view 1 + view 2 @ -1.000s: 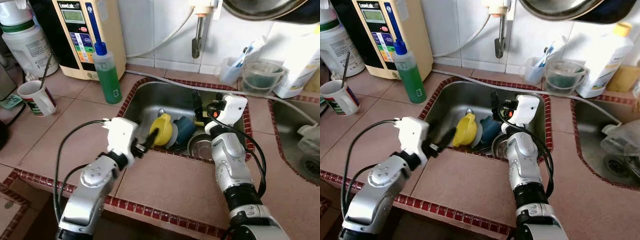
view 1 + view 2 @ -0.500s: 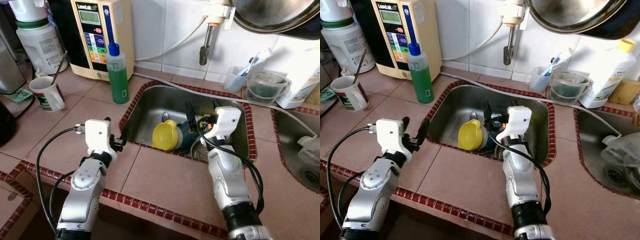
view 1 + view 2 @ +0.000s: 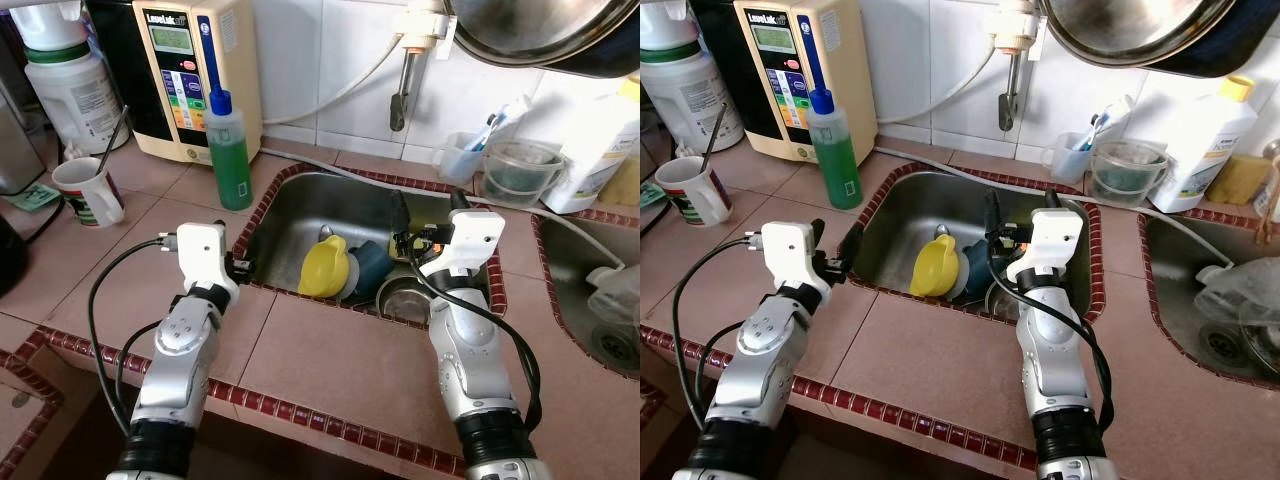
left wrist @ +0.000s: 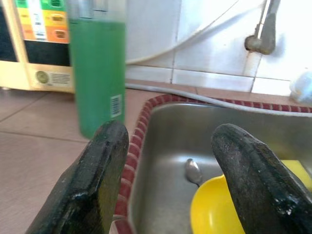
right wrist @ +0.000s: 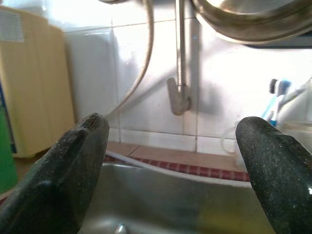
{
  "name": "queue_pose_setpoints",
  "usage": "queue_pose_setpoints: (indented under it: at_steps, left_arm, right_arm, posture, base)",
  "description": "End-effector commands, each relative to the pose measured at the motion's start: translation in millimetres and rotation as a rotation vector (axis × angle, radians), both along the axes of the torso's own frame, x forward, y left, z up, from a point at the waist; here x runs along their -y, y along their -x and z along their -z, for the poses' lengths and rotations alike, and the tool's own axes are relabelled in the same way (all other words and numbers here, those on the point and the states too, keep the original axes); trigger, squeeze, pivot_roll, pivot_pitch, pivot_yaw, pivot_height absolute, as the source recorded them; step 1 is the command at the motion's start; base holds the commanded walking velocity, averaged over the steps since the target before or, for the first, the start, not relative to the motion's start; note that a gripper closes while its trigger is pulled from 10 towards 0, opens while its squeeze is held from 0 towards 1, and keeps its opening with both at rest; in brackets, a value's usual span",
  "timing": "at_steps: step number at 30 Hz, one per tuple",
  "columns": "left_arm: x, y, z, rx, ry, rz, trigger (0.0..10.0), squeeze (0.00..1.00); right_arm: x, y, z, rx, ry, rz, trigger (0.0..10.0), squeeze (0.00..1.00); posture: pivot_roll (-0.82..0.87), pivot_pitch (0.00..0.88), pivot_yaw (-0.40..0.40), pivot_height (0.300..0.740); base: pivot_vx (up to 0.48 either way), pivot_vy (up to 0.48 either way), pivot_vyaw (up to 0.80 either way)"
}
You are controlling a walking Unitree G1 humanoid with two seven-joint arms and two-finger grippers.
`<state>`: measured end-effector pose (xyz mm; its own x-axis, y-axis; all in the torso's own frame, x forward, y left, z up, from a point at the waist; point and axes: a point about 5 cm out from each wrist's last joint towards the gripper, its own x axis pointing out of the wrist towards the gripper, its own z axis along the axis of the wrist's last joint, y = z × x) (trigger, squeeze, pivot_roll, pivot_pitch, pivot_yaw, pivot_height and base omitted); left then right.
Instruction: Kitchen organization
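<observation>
left gripper (image 4: 165, 161) spread, empty; right gripper (image 5: 173, 161) spread, empty; green bottle (image 3: 230, 150) beside sink (image 3: 300, 215)

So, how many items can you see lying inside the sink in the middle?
At least 5: a yellow cup at the left, a spoon behind it, a dark blue cup beside it, a steel bowl near the right arm, and a yellow sponge. More may be hidden beneath them.

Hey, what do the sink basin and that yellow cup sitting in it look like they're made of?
The sink basin looks like stainless steel: grey, brushed, with soft reflections on its walls. The yellow cup seems to be plastic: opaque, evenly bright colour and a dull sheen, though glazed ceramic can't be ruled out.
</observation>
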<state>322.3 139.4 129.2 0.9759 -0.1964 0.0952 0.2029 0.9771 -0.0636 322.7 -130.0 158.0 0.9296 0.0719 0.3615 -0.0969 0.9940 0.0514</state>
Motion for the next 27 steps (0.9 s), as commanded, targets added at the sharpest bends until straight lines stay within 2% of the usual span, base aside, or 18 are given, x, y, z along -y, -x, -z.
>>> queue_pose_setpoints:
  at_steps: [1,6,8,12,15,23,27]
  left_arm:
    - [5.7,-4.4,-2.2,0.011,0.004,0.029,10.0,0.0]
    - [15.0,-9.7,-2.5,0.009,0.0,0.061,10.0,0.0]
    - [19.6,-13.2,0.2,-0.003,0.01,0.079,10.0,0.0]
    - [27.3,-17.5,0.8,-0.002,0.005,0.104,10.0,0.0]
    - [31.3,-21.5,-5.5,0.039,-0.013,0.111,10.0,0.0]
    - [19.4,-24.5,-13.5,0.093,0.007,0.003,10.0,0.0]
    - [6.1,-18.0,-14.2,0.114,0.026,-0.071,10.0,0.0]
  right_arm:
    - [2.8,3.0,-1.8,0.007,0.005,0.02,10.0,0.0]
    - [2.0,6.3,-2.1,0.011,0.016,0.024,10.0,0.0]
    - [-3.7,7.1,-2.9,0.015,0.047,-0.004,10.0,0.0]
    - [-6.7,6.4,-4.4,0.018,0.074,-0.024,10.0,0.0]
    - [-5.7,5.8,-6.9,0.019,0.076,-0.027,10.0,0.0]
    - [-5.8,0.5,-5.3,-0.006,0.09,-0.066,10.0,0.0]
    - [-14.2,-5.5,-3.7,-0.025,0.09,-0.118,10.0,0.0]
  posture:
    - [-0.18,0.0,0.073,0.74]
    - [-0.24,0.0,0.102,0.74]
    - [-0.27,0.0,0.112,0.74]
    - [-0.28,0.0,0.105,0.74]
    - [-0.28,0.0,0.083,0.74]
    - [-0.17,0.0,0.007,0.74]
    - [-0.11,0.0,-0.024,0.74]
  base:
    - [0.0,0.0,0.0]
    - [0.0,0.0,0.0]
    - [0.0,0.0,0.0]
    - [0.0,0.0,0.0]
    - [0.0,0.0,0.0]
    - [0.0,0.0,0.0]
    - [0.0,0.0,0.0]
